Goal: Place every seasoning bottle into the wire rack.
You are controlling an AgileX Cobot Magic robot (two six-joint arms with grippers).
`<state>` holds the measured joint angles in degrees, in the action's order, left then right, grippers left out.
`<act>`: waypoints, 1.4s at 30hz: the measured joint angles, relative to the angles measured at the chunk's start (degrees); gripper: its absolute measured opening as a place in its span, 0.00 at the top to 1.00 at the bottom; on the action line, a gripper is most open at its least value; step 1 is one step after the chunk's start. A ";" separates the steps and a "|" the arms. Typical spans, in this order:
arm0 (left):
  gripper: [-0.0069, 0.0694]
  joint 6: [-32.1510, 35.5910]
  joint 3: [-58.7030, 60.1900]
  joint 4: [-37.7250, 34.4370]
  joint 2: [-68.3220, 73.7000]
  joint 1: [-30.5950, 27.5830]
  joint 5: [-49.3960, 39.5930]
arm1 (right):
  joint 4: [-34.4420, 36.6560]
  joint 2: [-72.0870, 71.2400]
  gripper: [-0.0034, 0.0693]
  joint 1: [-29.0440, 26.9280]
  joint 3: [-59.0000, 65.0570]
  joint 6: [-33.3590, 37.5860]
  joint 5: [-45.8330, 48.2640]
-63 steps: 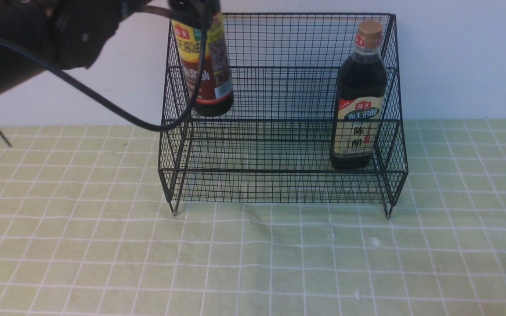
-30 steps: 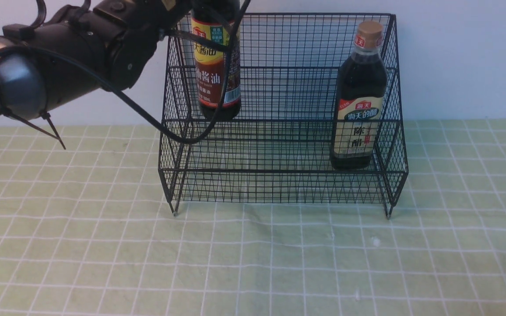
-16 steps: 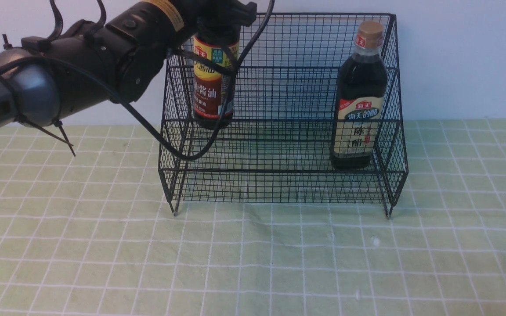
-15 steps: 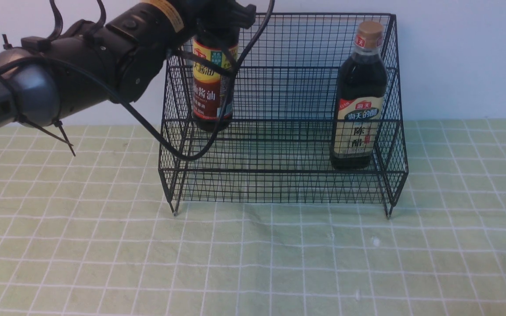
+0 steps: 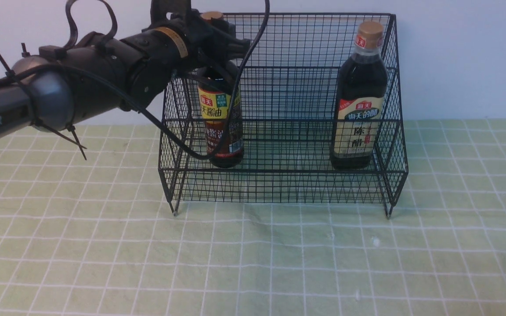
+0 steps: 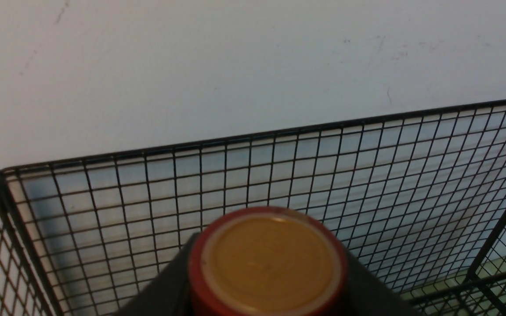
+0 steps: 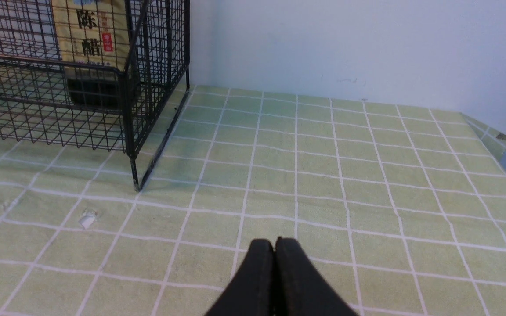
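Note:
The black wire rack (image 5: 279, 66) stands at the back of the table against the wall. The broader bottle with the tan cap (image 5: 359, 96) stands in its lower tier at the right; its beige label shows in the right wrist view (image 7: 90, 35). The slim bottle with the red-brown cap (image 5: 221, 127) stands in the lower tier at the left. My left gripper (image 5: 215, 41) is shut on its neck. The cap (image 6: 267, 263) shows at the bottom of the left wrist view between the dark fingers (image 6: 165, 289). My right gripper (image 7: 274, 245) is shut and empty over the cloth right of the rack.
A green checked cloth (image 5: 253, 263) covers the table. The white wall (image 5: 464, 57) rises right behind the rack. The table's right edge (image 7: 505, 140) shows in the right wrist view. My left arm's cable (image 5: 182, 145) hangs across the rack's left front.
My left gripper has carried the slim bottle down from above the rack's left side into the lower tier. The broader bottle and the rack have not moved.

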<state>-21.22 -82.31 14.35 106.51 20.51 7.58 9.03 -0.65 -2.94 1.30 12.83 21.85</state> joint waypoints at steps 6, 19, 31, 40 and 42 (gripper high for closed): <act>0.57 -0.06 0.00 0.05 0.06 0.00 -0.29 | 0.00 0.00 0.97 0.00 0.00 0.00 0.00; 0.32 -0.18 -0.66 0.95 -3.68 0.00 -3.39 | 0.00 0.00 0.97 0.00 0.00 0.00 0.00; 0.29 -0.18 -0.71 5.48 -13.23 0.00 -15.35 | 0.00 0.00 0.97 0.00 0.00 0.00 0.00; 0.76 0.74 -0.94 7.40 -27.54 0.00 -47.80 | 0.00 0.00 0.97 0.00 0.00 0.00 0.00; 0.82 1.19 -1.02 7.40 -28.85 0.00 -51.52 | 0.00 0.00 0.97 0.00 0.00 0.00 0.00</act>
<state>-20.04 -83.33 21.75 77.67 20.51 -43.94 9.03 -0.65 -2.94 1.30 12.83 21.85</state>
